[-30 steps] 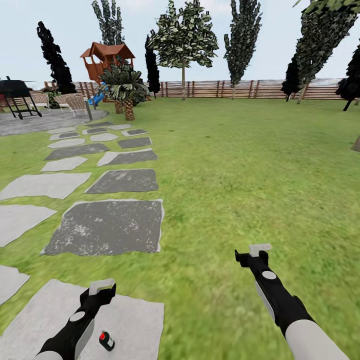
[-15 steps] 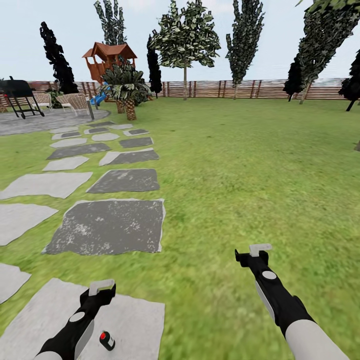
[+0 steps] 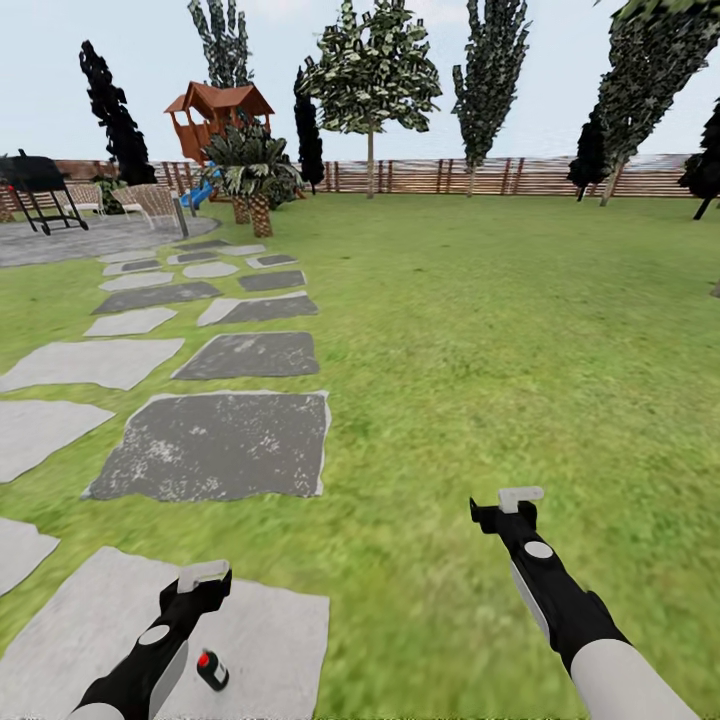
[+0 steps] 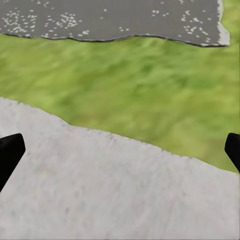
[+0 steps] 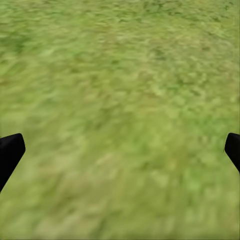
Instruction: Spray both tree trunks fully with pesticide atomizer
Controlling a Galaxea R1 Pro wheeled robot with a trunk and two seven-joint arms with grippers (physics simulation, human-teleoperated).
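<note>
Lying just beside the left gripper point(image 3: 204, 574) — jaws wide apart, empty — the pesticide atomizer point(image 3: 212, 669) looks light, rigid, slick — best pinched round its body.

Both arms are glossy black tapered shafts, each marked with a pale grey oval disc and ending in a black gripper, the left gripper point(image 3: 203, 577) and right gripper point(image 3: 520, 498) tipped white; the right forearm point(image 3: 630, 685) widens into a light grey sleeve.

Just beside the black, white-tipped left claw point(image 3: 203, 576), the pesticide atomizer point(image 3: 211, 670) is dark with a red spot on top, lying on a pale grey stepping stone point(image 3: 260, 640). Ahead lies a dark grey, white-speckled stone point(image 3: 220, 445). Under the black right claw point(image 3: 520, 498), mottled green grass point(image 3: 480, 330).
</note>
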